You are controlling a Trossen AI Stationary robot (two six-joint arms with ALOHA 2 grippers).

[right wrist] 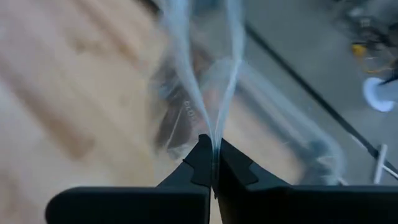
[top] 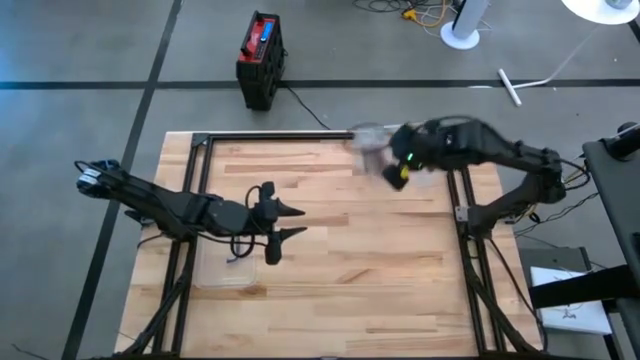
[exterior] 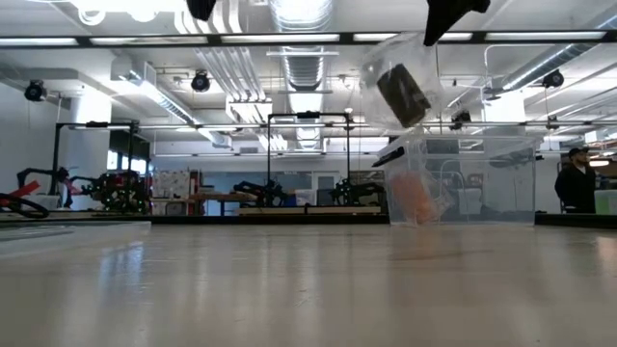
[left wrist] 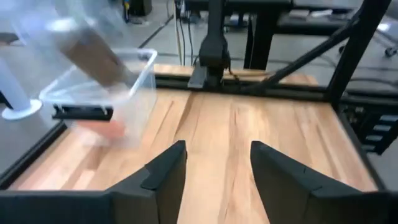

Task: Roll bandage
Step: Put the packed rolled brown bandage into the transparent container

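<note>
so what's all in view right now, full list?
table: one, light wood, under both arms
clear bin: one, on the table's far right part
orange item: one, inside the bin
clear bag: one, hanging above the bin
dark roll: one, inside the bag
clear flat piece: one, on the table by the left arm
case: one, red and black, on the floor
person: one, background
left gripper: open, mid-table
right gripper: shut on the bag

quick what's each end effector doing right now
Left end effector: open, holding nothing.
Right end effector: shut on the clear bag.
</note>
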